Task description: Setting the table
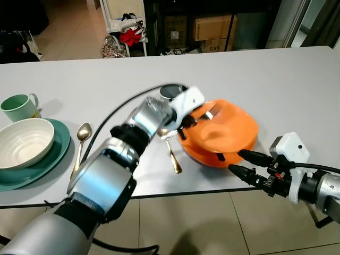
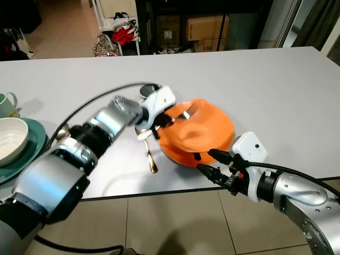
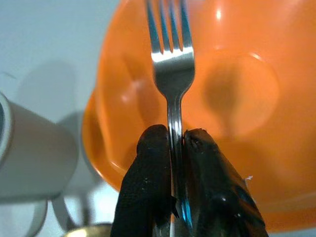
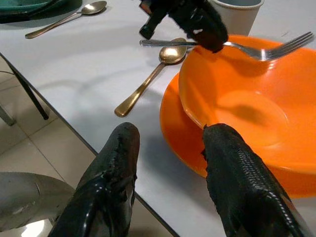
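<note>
At centre frame my left gripper (image 3: 175, 148) is clamped on a fork (image 3: 171, 59) whose tines hang over the orange bowl (image 1: 223, 130) on its orange plate (image 4: 177, 131), while my right gripper (image 4: 170, 163), fingers spread and holding nothing, hovers at the lower right by the plate's near rim.

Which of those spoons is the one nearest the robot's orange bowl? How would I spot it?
Find the orange bowl near the table's front edge. Just to its left lies a gold spoon, handle pointing toward the edge. The other spoon lies farther left, beside the green plate.
</note>
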